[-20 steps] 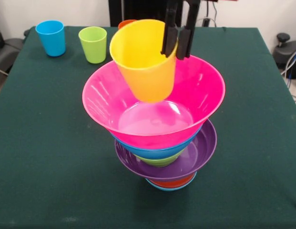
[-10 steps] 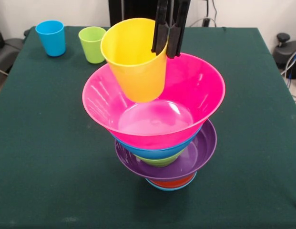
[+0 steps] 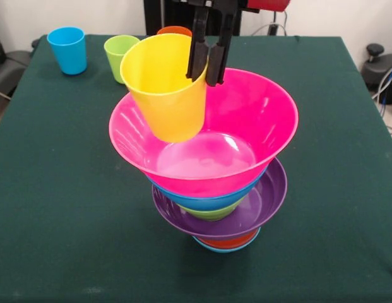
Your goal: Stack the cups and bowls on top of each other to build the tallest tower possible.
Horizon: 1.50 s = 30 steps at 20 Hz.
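Observation:
The tower (image 3: 211, 189) stands mid-table: a big pink bowl (image 3: 259, 126) on top, then a blue bowl (image 3: 202, 201), a green bowl (image 3: 211, 213), a wide purple bowl (image 3: 265, 202), and orange (image 3: 227, 241) and light-blue bowls at the base. A yellow cup (image 3: 164, 88) hangs tilted over the pink bowl's left side, its bottom down inside the bowl. My gripper (image 3: 206, 60) is shut on the cup's right rim, one finger inside and one outside. A blue cup (image 3: 67, 49) and a lime green cup (image 3: 120, 55) stand at the far left. An orange cup (image 3: 173, 30) peeks out behind the yellow one.
The dark green tablecloth (image 3: 57, 189) covers the whole table. A dark object with cables (image 3: 382, 66) sits beyond the right edge of the table.
My gripper has carried the yellow cup leftward and slightly lower over the pink bowl. The orange cup behind it shows again.

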{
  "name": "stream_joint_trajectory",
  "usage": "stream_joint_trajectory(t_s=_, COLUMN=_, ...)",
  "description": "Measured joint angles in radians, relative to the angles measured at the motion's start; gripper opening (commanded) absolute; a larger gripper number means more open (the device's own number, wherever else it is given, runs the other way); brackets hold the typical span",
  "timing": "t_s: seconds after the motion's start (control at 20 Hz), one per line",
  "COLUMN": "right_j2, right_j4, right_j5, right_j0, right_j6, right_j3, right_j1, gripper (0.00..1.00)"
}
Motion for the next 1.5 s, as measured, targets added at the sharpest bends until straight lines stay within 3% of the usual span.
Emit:
stream_joint_trajectory(t_s=1.1, right_j2=-0.027, right_j4=0.000, right_j5=-0.138, right_j0=0.029, right_j6=0.000, right_j3=0.102, right_j1=0.003, gripper=0.00)
stream_joint_trajectory(t_s=1.15, right_j2=-0.027, right_j4=0.000, right_j5=-0.151, right_j0=0.029, right_j6=0.000, right_j3=0.109, right_j1=0.003, gripper=1.00)
stream_joint_trajectory(t_s=1.5, right_j2=-0.029, right_j4=0.000, right_j5=-0.159, right_j0=0.029, right_j6=0.000, right_j3=0.131, right_j1=-0.001, gripper=1.00)
